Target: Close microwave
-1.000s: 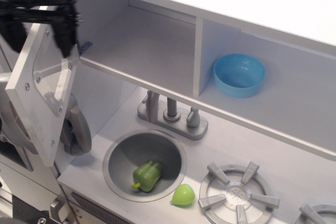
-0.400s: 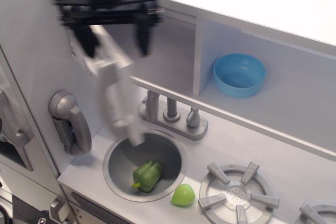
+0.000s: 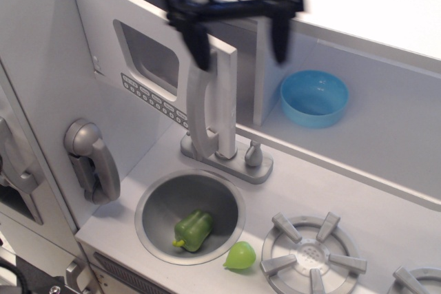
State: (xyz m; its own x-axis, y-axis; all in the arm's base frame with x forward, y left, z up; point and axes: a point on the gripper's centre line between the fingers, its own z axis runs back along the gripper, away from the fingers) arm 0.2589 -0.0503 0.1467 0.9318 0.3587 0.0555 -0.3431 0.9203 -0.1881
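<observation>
The microwave [image 3: 148, 67] is a light grey box at the upper left of the toy kitchen. Its door, with a clear window [image 3: 147, 55], a row of small buttons [image 3: 153, 99] and a tall silver handle [image 3: 200, 111], is swung almost shut, with a small gap at its free right edge. My black gripper [image 3: 238, 43] hangs open just above the door's right edge. One fingertip [image 3: 198, 53] is near the top of the handle. The other finger hangs in front of the divider wall. It holds nothing.
A blue bowl [image 3: 314, 98] sits in the open cubby to the right. A grey handset-shaped piece [image 3: 93, 160] hangs on the left wall. A faucet [image 3: 238, 156] stands behind the sink [image 3: 189, 215], which holds a green pepper [image 3: 193, 230]. A green pear [image 3: 240, 257] and a burner [image 3: 306, 253] are in front.
The microwave door has swung from wide open at the left to almost shut. My gripper has moved to the right with it, staying open.
</observation>
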